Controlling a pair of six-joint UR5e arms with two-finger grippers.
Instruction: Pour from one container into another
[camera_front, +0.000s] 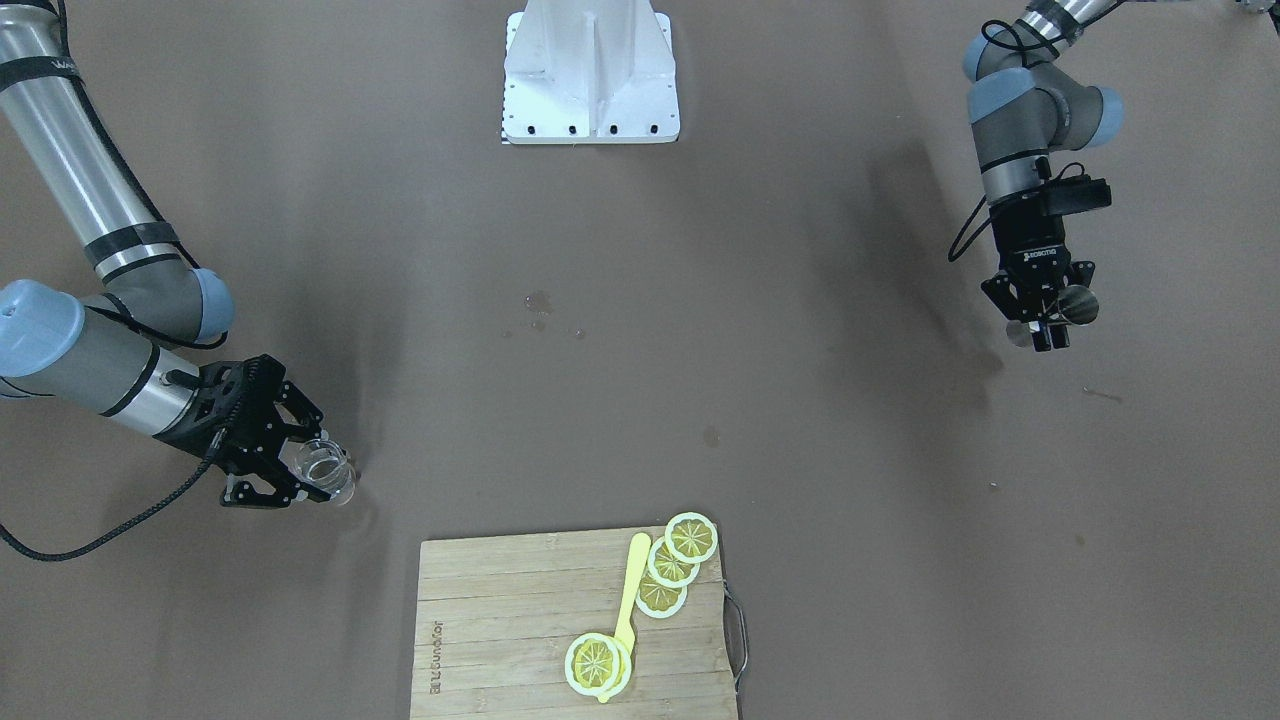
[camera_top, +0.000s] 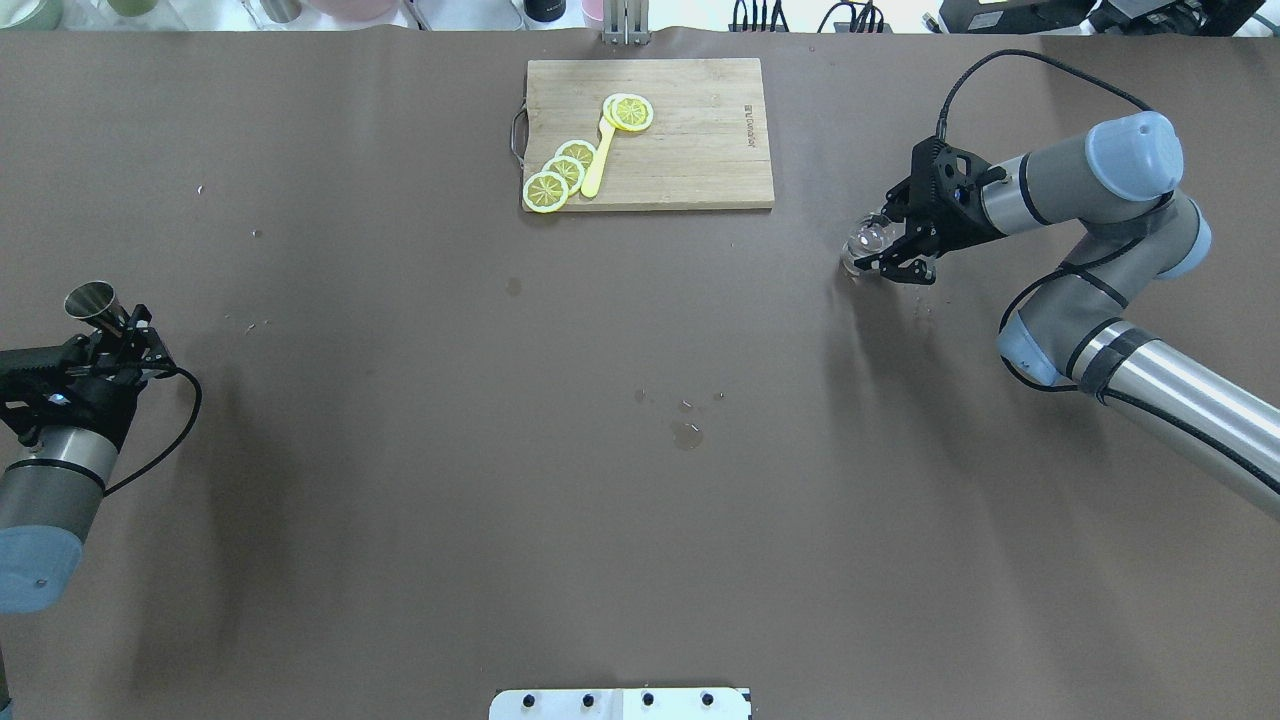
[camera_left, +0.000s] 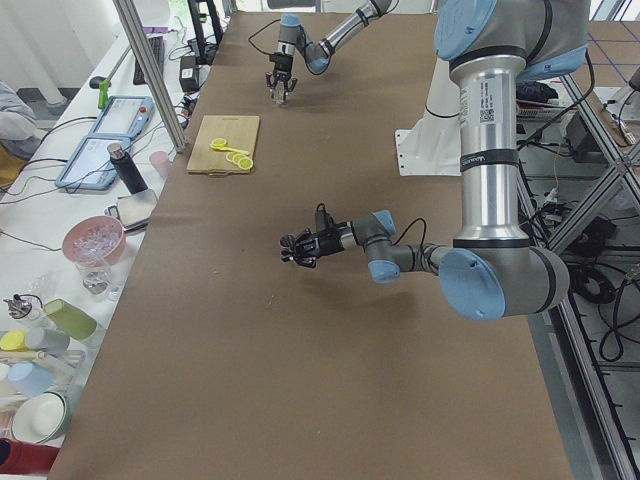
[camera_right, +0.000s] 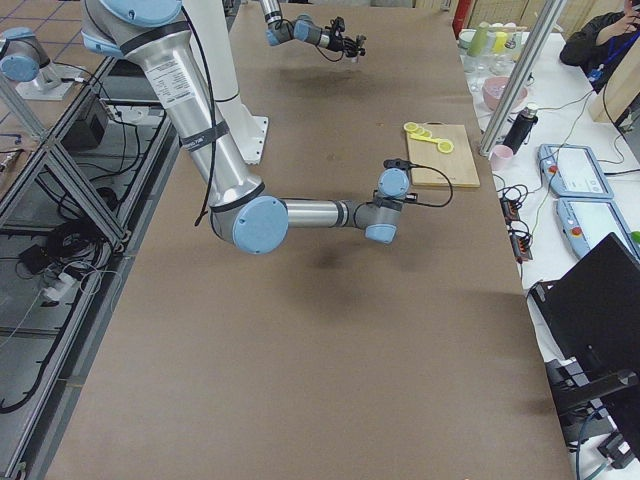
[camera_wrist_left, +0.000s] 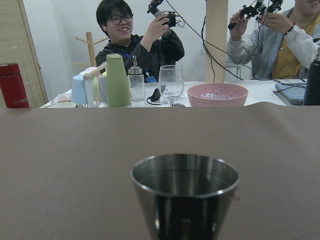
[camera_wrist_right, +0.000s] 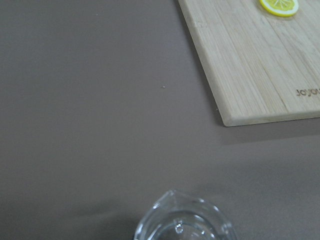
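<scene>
The clear glass tumbler sits upright between the fingers of my right gripper, which is shut on it low over the table, right of the cutting board. The right wrist view shows its rim at the bottom edge. From the front the tumbler is at the left, in the right gripper. Far away on the other side, my left gripper is shut on the steel jigger, held upright. The jigger fills the lower left wrist view, open cone up; from the front the jigger is in the left gripper.
A wooden cutting board at the table's far middle carries lemon slices and a yellow utensil. Small wet spots mark the table's centre. The robot's white base stands at the near edge. Operators and cups sit beyond the far edge.
</scene>
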